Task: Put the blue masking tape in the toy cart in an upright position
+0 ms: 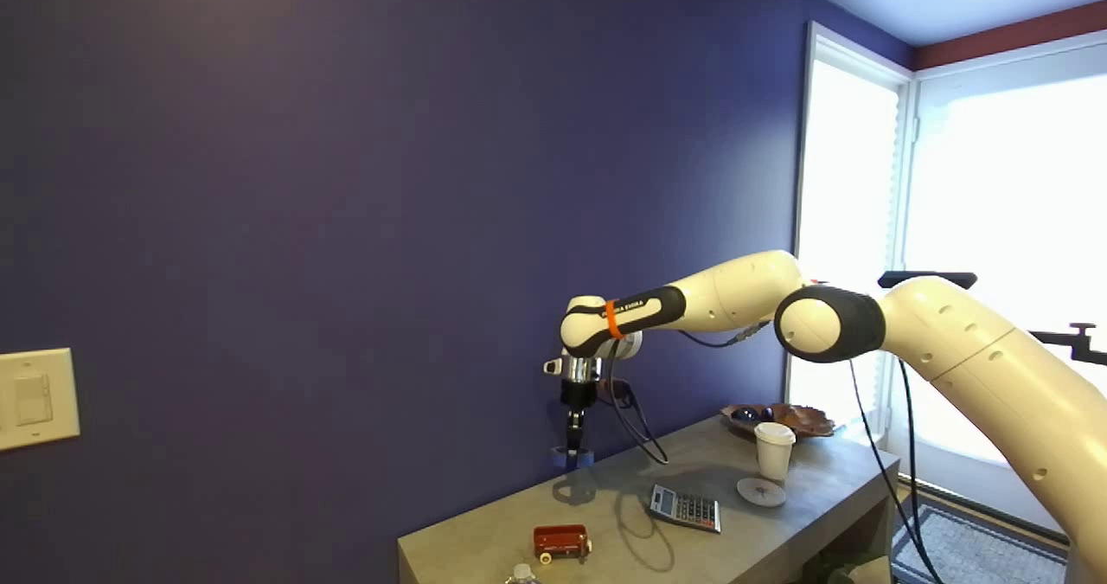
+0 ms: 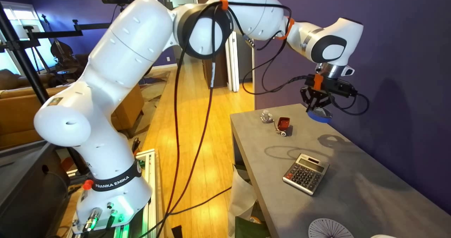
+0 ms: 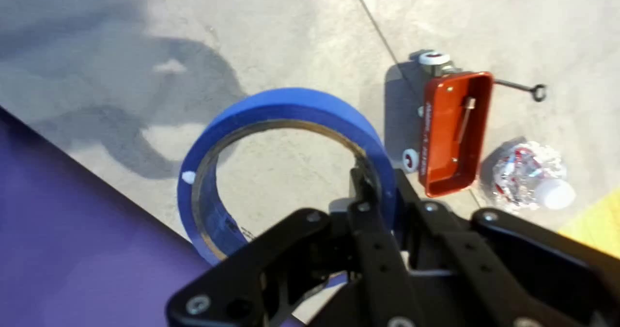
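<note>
My gripper point(image 3: 380, 186) is shut on the rim of the blue masking tape point(image 3: 290, 97), with one finger inside the ring and one outside. The tape hangs in the air above the table, its ring lying roughly flat. In the exterior views the tape shows under the gripper point(image 2: 310, 109), as a blue band point(image 2: 320, 118) and as a small blue patch point(image 1: 586, 458) against the wall. The toy cart point(image 3: 457, 133) is a red open-topped wagon with white wheels and a thin dark handle. It stands on the table apart from the tape, and shows in both exterior views point(image 1: 562, 539) point(image 2: 283, 123).
A clear bottle with a white cap point(image 3: 528, 177) stands close beside the cart. A calculator point(image 2: 306, 173), a round white disc point(image 1: 761, 491), a white cup point(image 1: 774, 450) and a brown bowl point(image 1: 804, 420) are farther along the table. The purple wall point(image 3: 72, 244) runs close beside the tape.
</note>
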### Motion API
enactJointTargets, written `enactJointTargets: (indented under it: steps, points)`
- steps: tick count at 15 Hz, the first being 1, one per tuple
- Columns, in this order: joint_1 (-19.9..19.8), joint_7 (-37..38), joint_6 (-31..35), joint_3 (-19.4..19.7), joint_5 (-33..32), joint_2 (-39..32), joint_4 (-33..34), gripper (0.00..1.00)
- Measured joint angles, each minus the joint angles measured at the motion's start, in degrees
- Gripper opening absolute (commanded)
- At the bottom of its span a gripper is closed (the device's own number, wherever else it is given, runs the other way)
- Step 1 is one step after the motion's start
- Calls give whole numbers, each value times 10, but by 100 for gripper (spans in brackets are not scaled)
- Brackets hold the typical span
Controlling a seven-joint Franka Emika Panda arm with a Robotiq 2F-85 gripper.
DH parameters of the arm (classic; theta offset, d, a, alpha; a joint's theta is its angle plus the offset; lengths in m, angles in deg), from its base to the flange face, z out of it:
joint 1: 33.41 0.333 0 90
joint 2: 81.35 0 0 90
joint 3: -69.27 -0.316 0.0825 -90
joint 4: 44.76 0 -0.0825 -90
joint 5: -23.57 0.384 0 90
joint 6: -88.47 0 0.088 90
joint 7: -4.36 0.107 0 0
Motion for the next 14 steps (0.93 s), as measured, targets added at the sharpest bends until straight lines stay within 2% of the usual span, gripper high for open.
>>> enactJointTargets:
  steps: [3,9,14]
  points:
    - [-40,0,-22,-12,72,66,-74,3]
    - [-113,-16,-32,-12,250,183,-233,3]
    - [-134,-63,-81,19,409,269,-377,3]
